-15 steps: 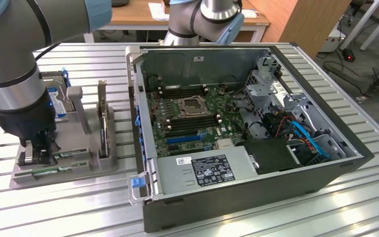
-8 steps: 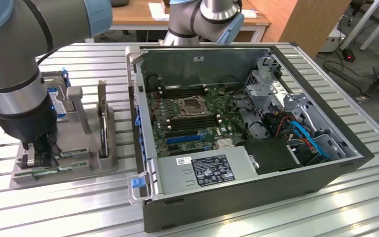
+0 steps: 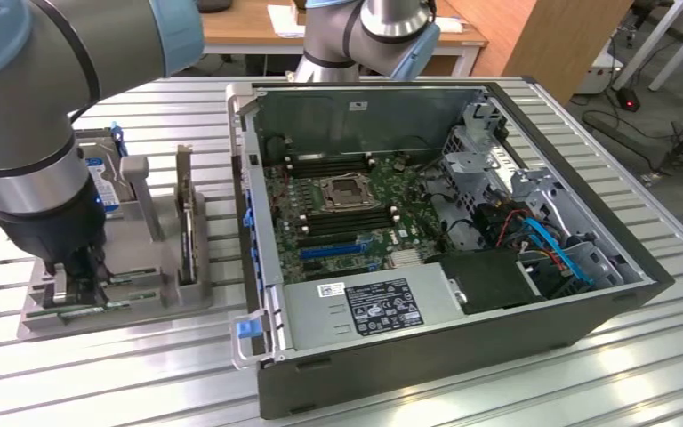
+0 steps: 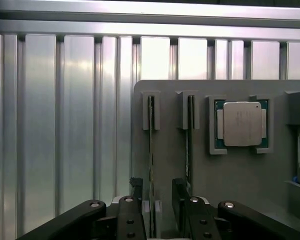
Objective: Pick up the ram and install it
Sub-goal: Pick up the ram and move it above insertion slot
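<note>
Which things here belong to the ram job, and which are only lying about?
Belong: the ram, on edge in the tray; the open tool astride it; the open computer.
Lying about: the processor chip; the second stick; the upright card.

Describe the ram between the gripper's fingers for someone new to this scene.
Beside the open computer case, on the exterior view's left, lies a grey holder. On it, two thin boards stand on edge in slots beside a square silver processor. The ram is the one farther from the processor, straddled by the open gripper.
</note>
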Controlling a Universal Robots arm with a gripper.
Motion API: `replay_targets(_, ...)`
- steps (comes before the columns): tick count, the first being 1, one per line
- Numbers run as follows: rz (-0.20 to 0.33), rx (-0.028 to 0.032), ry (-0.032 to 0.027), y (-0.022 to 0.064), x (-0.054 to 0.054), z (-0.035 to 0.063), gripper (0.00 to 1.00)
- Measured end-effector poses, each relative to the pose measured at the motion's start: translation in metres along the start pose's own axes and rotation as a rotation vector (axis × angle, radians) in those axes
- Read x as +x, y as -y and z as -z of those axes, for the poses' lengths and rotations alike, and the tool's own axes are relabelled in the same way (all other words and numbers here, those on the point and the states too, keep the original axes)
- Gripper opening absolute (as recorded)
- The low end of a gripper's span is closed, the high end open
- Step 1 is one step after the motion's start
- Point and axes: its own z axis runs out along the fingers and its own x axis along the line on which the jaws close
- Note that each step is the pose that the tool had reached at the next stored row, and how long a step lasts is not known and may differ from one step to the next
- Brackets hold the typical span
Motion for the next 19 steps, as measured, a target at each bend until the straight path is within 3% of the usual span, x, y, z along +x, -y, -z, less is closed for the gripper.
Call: replay_targets(19,0.019,-0.0004,-0.0011,0.0007,0.0,-0.0151,0.36)
